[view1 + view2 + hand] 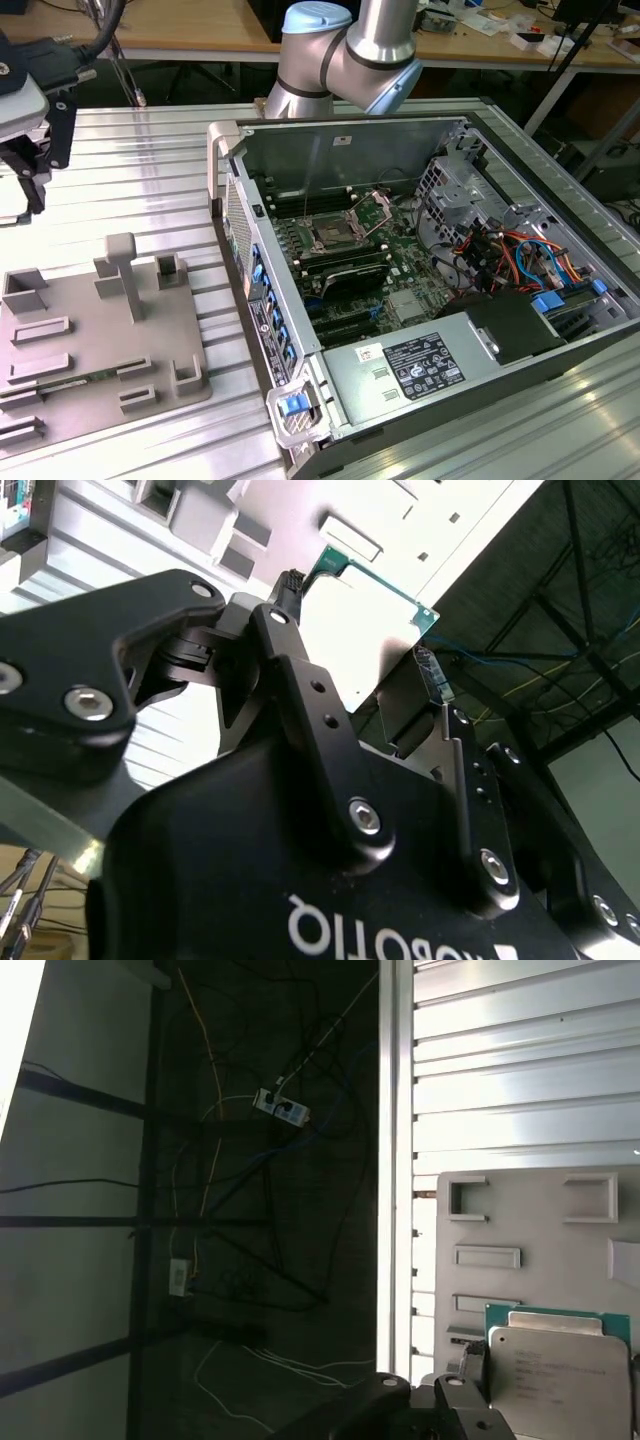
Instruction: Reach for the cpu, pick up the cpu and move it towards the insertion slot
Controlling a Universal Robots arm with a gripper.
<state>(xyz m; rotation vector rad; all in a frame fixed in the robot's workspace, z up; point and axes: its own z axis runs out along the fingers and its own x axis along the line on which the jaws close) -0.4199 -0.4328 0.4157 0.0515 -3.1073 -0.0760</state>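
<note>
Black hand (pixel 360 630) clamps silvery square cpu (pixel 368 608), green rim, by opposite edges; grey plastic tray (pixel 530 1210) below, apart.

cpu (pixel 560 1370): silvery top, green rim. gripper (pixel 361 628): black. tray (pixel 100 330) beside pc case (pixel 340 150): plain grey. table (pixel 150 170) under case: ribbed silver. Inside case: green board (pixel 400 270); insertion slot (pixel 330 237) silver frame, dark centre.

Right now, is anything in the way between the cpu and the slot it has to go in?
No. Nothing stands between the cpu, held in the gripper, and the insertion slot. The case is open on top, and nothing visible covers the slot.
</note>
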